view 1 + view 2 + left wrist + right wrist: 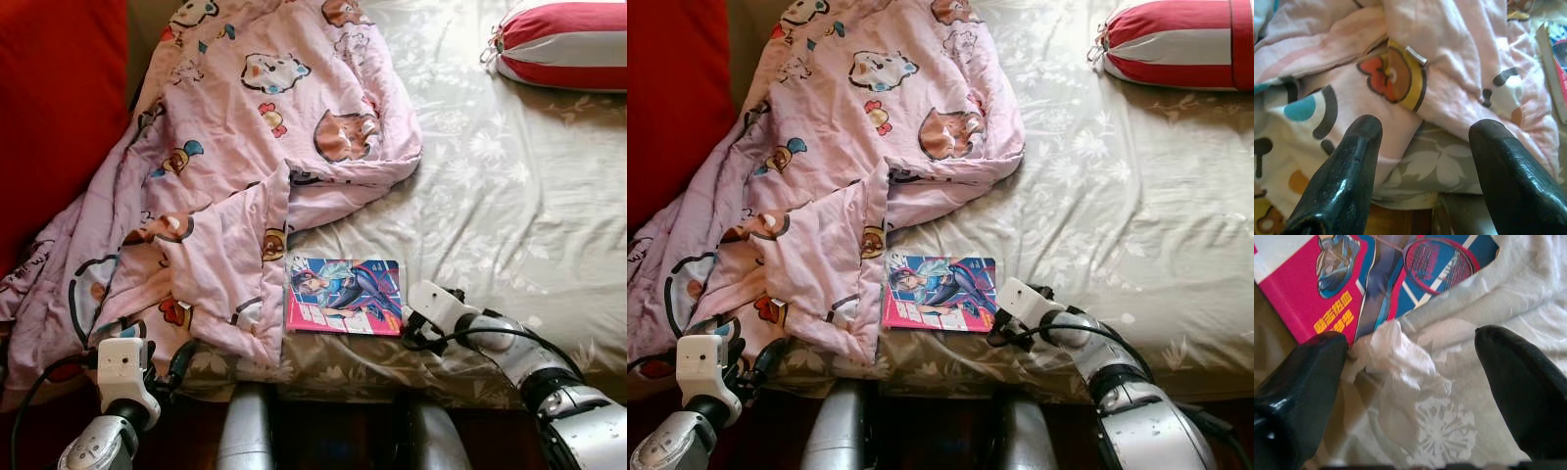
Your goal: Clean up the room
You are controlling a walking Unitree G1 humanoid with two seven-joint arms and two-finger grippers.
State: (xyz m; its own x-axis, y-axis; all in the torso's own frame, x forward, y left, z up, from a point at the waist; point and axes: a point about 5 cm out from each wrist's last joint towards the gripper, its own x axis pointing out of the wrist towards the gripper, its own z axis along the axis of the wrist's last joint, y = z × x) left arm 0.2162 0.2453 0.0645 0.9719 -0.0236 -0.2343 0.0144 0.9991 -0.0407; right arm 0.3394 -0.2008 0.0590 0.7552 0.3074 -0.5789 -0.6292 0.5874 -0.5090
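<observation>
- Comic book (344, 295) flat on the bed (509, 196) near its front edge, at 6 o'clock of the scene, its left edge just beside the rumpled pink cartoon quilt (245, 166).
- Right gripper (1410, 377) at 3 o'clock of the book, fingers spread wide, nothing held; crumpled white tissue between them.
- Left gripper (1422, 161) at 7 o'clock, also spread and empty, pointed at the quilt's hem.
- Book: probably light, thin, fairly stiff, glossy and slippery; best pinched at its right edge, without catching sheet.
- Quilt: soft, bulky, floppy; gather at a fold.
- Striped pillow (563, 44) at 1 o'clock.

Comic book (344, 296) flat on bed edge, beside rumpled pink blanket (235, 147).
</observation>
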